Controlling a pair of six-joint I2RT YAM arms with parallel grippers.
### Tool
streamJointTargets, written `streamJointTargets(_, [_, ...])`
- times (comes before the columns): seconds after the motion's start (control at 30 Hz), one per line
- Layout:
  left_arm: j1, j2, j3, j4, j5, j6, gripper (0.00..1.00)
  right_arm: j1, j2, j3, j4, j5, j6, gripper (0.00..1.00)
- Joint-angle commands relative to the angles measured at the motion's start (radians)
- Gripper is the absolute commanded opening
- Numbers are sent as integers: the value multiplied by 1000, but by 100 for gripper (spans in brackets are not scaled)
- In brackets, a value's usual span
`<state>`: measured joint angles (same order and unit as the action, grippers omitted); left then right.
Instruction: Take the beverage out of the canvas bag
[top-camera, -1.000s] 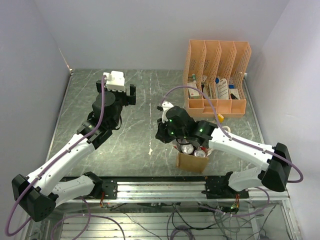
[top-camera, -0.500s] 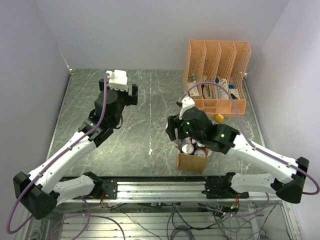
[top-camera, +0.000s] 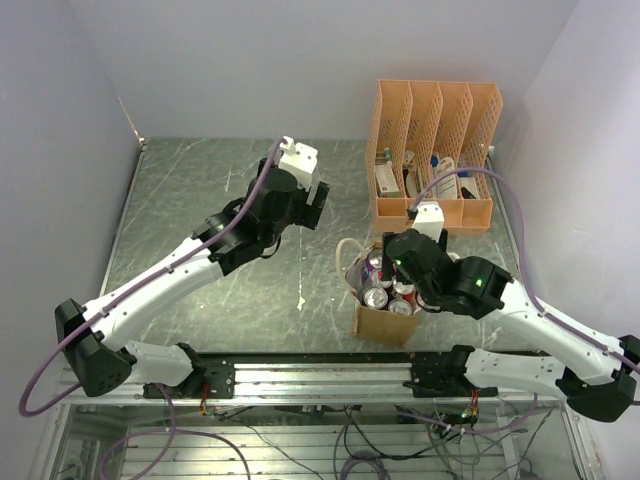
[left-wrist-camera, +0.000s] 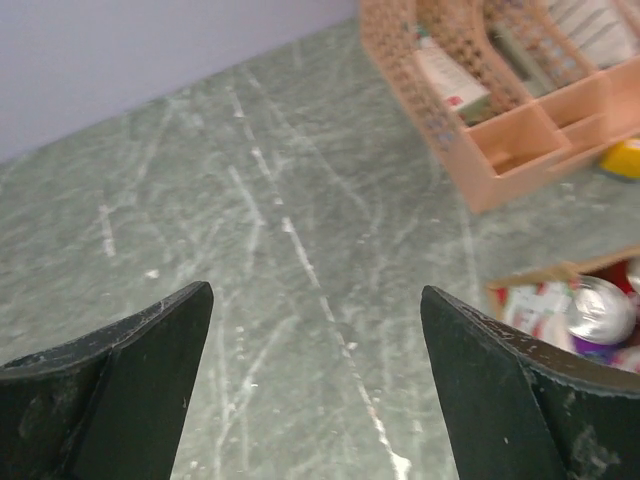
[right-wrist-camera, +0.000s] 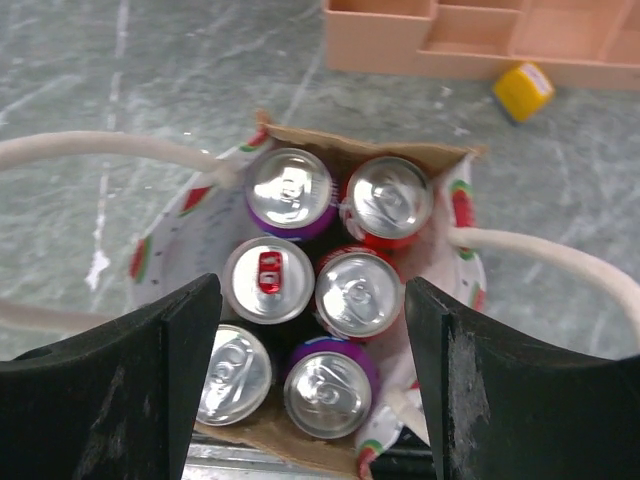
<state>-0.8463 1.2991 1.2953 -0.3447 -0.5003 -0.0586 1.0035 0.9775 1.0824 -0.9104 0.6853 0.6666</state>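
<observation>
The canvas bag (top-camera: 384, 322) stands at the table's near edge, tan with white rope handles (right-wrist-camera: 101, 148). Its open top (right-wrist-camera: 360, 151) shows several upright beverage cans packed together, among them a purple one (right-wrist-camera: 290, 190), a red one (right-wrist-camera: 388, 201) and one with a red tab (right-wrist-camera: 268, 281). My right gripper (right-wrist-camera: 312, 335) hangs open right above the cans, one finger on each side of the cluster, holding nothing. My left gripper (left-wrist-camera: 315, 340) is open over bare table to the left of the bag (left-wrist-camera: 556, 274) and behind it, and it shows near the table's middle (top-camera: 318, 205).
A peach perforated file organizer (top-camera: 435, 150) with small items in its slots stands at the back right, just behind the bag. A small yellow block (right-wrist-camera: 523, 90) lies on the table between organizer and bag. The table is green marbled stone (left-wrist-camera: 280, 200).
My right gripper has opened from shut and its arm has shifted right, now above the bag. The left arm has swung right, from the back left towards the table's middle.
</observation>
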Motion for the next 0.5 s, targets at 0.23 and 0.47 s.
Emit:
streamJointTargets(0.23, [-99,-126,-139,193,458,-336,81,4,-20,39,-307,225,257,74])
streamJointTargets(0.47, [-327,26,-49,118,359,-320,77,4,-183,5,-330,256,393,73])
